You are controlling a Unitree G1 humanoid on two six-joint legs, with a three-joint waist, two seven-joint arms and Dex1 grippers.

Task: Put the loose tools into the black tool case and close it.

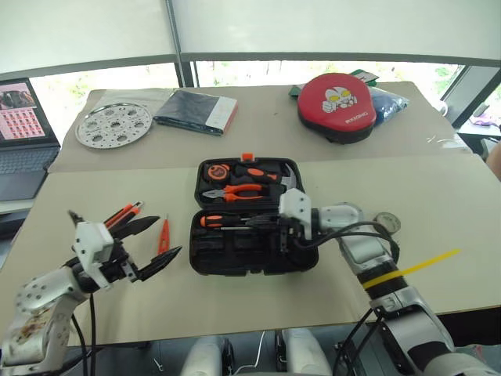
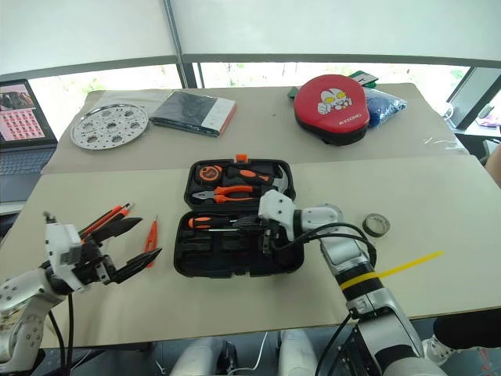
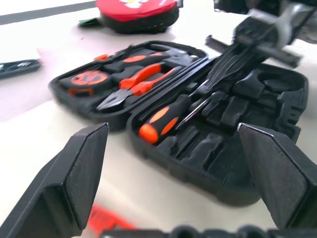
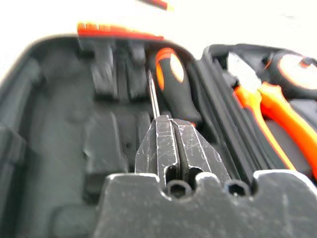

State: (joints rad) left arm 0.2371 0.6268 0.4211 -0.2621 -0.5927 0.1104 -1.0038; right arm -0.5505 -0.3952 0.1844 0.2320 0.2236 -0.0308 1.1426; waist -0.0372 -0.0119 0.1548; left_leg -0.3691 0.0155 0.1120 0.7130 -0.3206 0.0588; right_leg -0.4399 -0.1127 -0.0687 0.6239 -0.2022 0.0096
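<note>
The black tool case (image 1: 235, 262) lies open mid-table. Its far half holds a tape measure, orange pliers (image 1: 235, 192) and a hammer. An orange-and-black screwdriver (image 1: 213, 222) lies in the near half. My right gripper (image 1: 275, 229) hovers over that half, fingers (image 4: 159, 144) pressed together, tips at a second screwdriver, whose bare shaft shows beside the first one's handle; I cannot tell whether it is pinched. My left gripper (image 1: 167, 236) hangs wide open left of the case. Beneath it lies the slim orange tester pen (image 1: 163, 233), and an orange-black tool (image 1: 123, 212) lies beyond it. The grey tape roll (image 1: 387, 222) sits right of the case.
Along the back of the table are a perforated steel plate (image 1: 113, 124), a dark flat book (image 1: 196, 111) and a red round pad (image 1: 337, 106) with a blue bag behind it. A laptop (image 1: 23, 133) stands off the table's left end. A yellow strip (image 1: 411, 266) lies near my right arm.
</note>
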